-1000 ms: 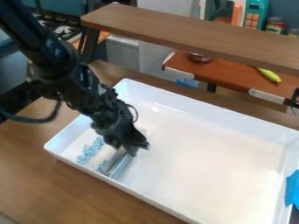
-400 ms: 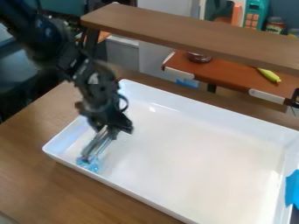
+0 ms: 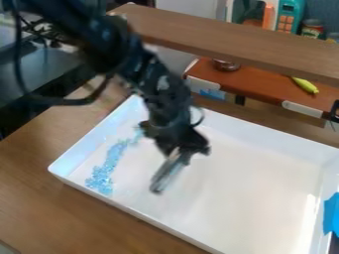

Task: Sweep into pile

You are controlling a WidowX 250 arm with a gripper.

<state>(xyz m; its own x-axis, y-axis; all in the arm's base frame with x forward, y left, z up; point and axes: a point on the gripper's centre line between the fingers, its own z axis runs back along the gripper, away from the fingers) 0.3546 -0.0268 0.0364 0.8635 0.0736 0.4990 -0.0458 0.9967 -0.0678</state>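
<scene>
Around 10 o'clock from the tray's centre, my gripper (image 3: 177, 155) is shut on the grey sweeping tool (image 3: 165, 174), tool slanting down toward 7 o'clock. Blue bits (image 3: 101, 176) in the white tray (image 3: 245, 186), loose strip running 8 to 10 o'clock from the gripper, thickest at 8, apart from the tool. Can't tell if tool touches tray.

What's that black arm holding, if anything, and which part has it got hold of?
The gripper appears to hold a slim greyish tool by its upper end; what sort, I can't tell.
</scene>
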